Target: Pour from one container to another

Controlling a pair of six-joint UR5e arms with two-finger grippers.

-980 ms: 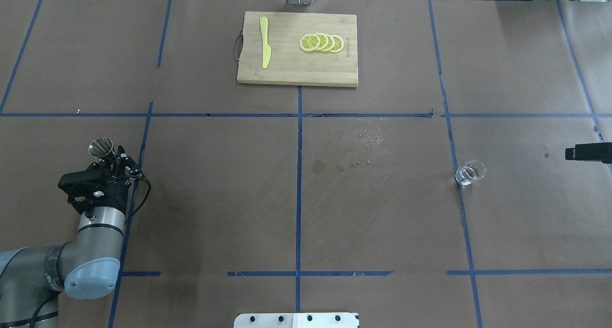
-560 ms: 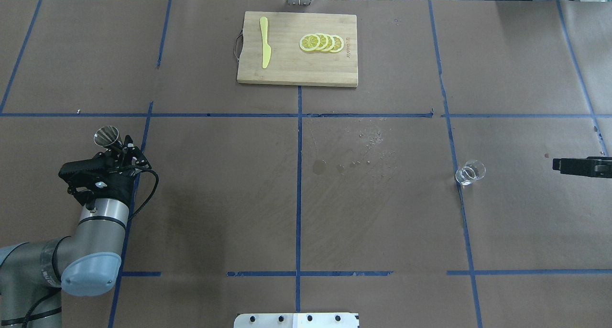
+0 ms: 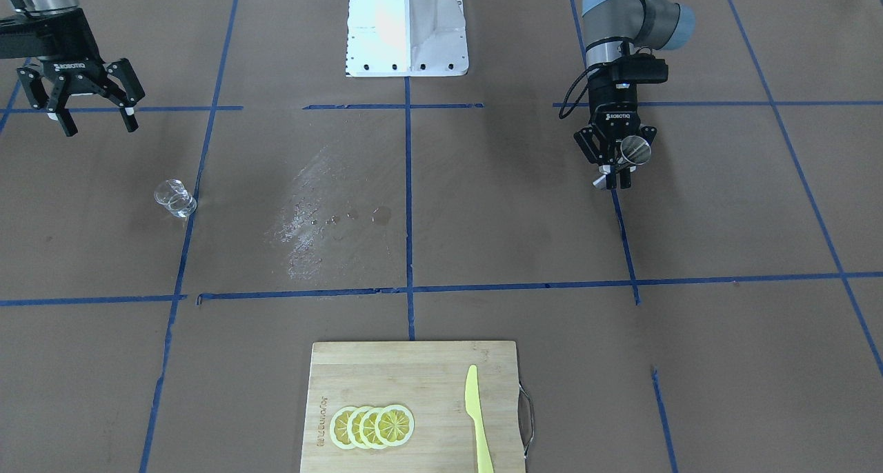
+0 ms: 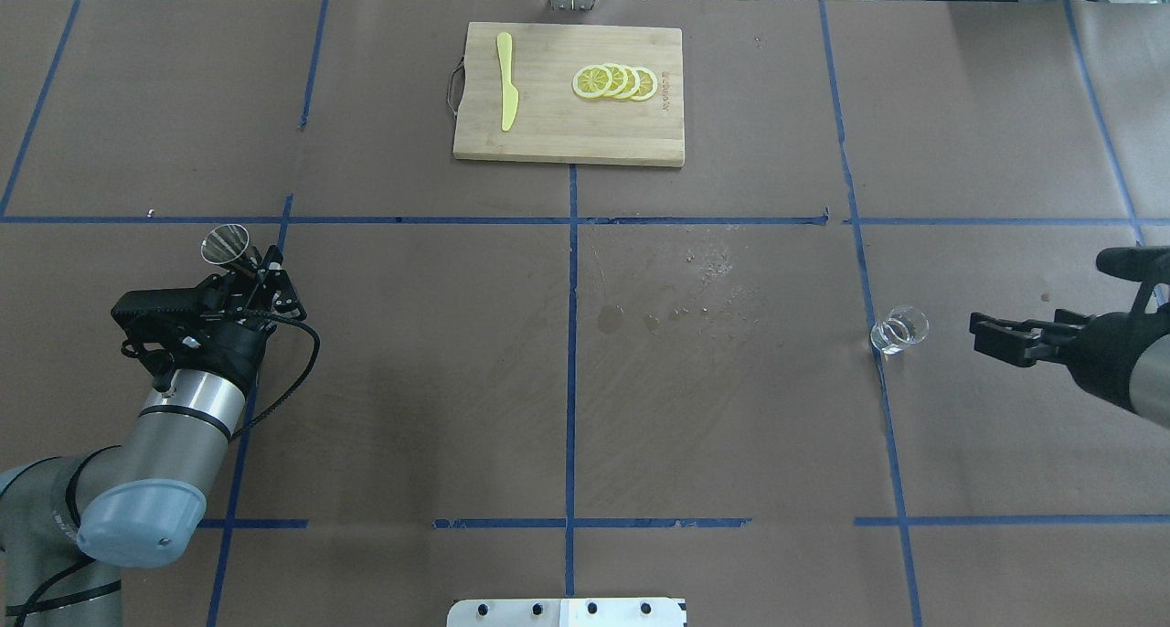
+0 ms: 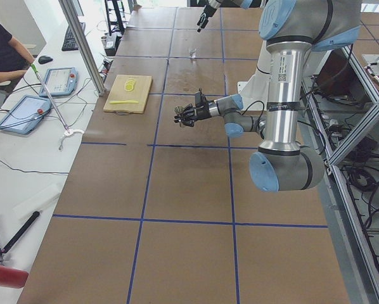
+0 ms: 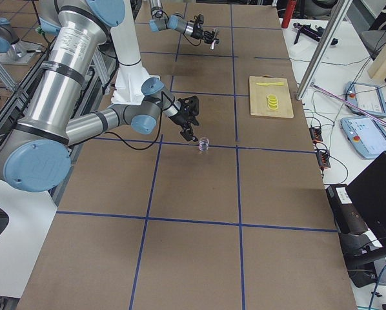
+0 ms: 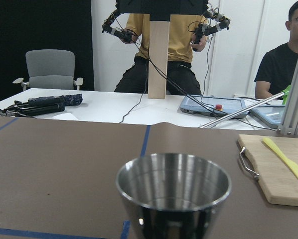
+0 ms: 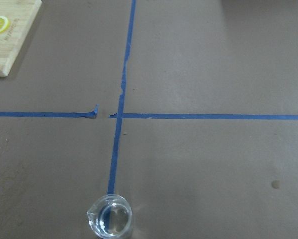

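The steel jigger [image 4: 225,243] is held above the table's left side with my left gripper [image 4: 249,266] shut on its waist. Its open cone fills the lower middle of the left wrist view as the jigger [image 7: 173,194], and it also shows as the jigger [image 3: 635,150]. The clear glass cup [image 4: 899,329] stands upright on a blue tape line at the right, seen too as the glass cup [image 3: 175,198] and the cup [image 8: 109,216]. My right gripper [image 3: 98,125] hangs open and empty, a little to the right of the cup in the overhead view.
A wooden cutting board [image 4: 548,133] at the far middle carries lemon slices [image 4: 614,81] and a yellow knife [image 4: 505,80]. Wet spots [image 4: 611,318] mark the table's centre. The robot's white base plate [image 4: 567,611] sits at the near edge.
My left gripper has carried the jigger away from the robot's base. My right gripper has come in from the right edge toward the glass cup.
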